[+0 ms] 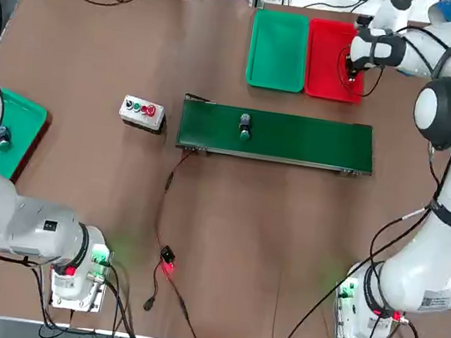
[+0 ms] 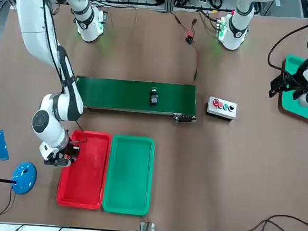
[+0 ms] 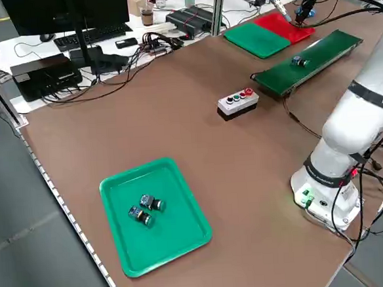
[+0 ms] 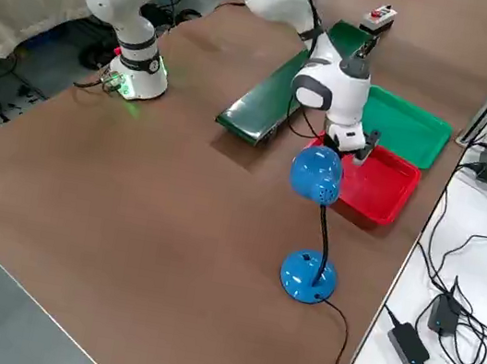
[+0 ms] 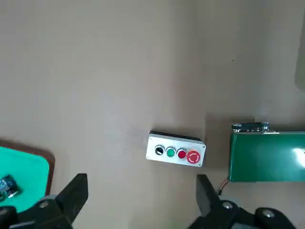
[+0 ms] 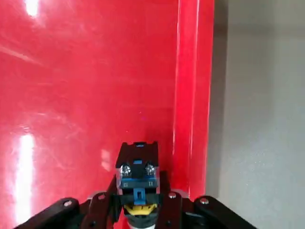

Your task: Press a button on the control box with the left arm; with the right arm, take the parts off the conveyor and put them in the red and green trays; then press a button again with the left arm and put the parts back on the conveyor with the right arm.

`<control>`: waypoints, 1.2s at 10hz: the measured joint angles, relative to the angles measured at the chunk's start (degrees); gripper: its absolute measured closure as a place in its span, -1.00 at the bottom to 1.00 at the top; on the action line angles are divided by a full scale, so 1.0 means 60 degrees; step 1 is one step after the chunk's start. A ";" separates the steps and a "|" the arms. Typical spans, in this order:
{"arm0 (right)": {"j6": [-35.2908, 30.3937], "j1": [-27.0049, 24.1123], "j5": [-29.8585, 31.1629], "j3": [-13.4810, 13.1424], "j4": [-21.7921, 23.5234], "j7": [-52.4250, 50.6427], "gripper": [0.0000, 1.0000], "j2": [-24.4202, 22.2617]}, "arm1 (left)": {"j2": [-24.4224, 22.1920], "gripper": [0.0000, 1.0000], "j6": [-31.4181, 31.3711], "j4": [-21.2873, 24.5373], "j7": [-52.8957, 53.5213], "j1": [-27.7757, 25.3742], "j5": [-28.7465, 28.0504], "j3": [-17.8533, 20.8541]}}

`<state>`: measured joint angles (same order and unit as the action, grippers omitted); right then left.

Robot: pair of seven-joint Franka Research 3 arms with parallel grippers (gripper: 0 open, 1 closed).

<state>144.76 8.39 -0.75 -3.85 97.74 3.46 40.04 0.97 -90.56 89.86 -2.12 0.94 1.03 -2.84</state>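
The right end effector (image 6: 138, 210), at the upper right of the top view, hangs over the red tray (image 1: 327, 40) near its outer rim, pinching a small black part (image 6: 137, 171) with a yellow end. The green tray (image 1: 278, 49) lies just beside the red one. A second part (image 1: 245, 125) sits on the green conveyor (image 1: 313, 141) at mid-frame, left of its centre. The control box (image 1: 142, 112) stands left of the conveyor on the brown surface (image 1: 98, 59). The left end effector (image 5: 140, 191), at the far left, hangs with fingers spread, by another green tray (image 1: 25, 128)

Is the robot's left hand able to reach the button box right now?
Probably yes. The left hand hangs open above the table, and nothing stands between it and the button box; only bare table shows there.
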 joint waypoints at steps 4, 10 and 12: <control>0.0042 0.0144 0.0010 0.0056 -0.0007 -0.0072 -0.24 0.0125 | 0.0000 -1.00 0.0000 0.0000 0.0000 0.0000 0.0000 0.0003; -0.2200 0.1133 -0.0025 0.0158 -0.0582 0.0081 -0.99 -0.1274 | 0.0002 -1.00 0.0000 -0.0002 0.0000 -0.0001 0.0000 0.0008; -0.3557 0.1978 -0.0041 0.0196 -0.0574 0.1261 -0.99 -0.2081 | 0.0004 -1.00 0.0000 -0.0004 0.0000 -0.0002 0.0000 0.0009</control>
<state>123.42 20.26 -1.00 -2.67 94.30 11.02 27.55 0.99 -90.56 89.84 -2.12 0.93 1.03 -2.78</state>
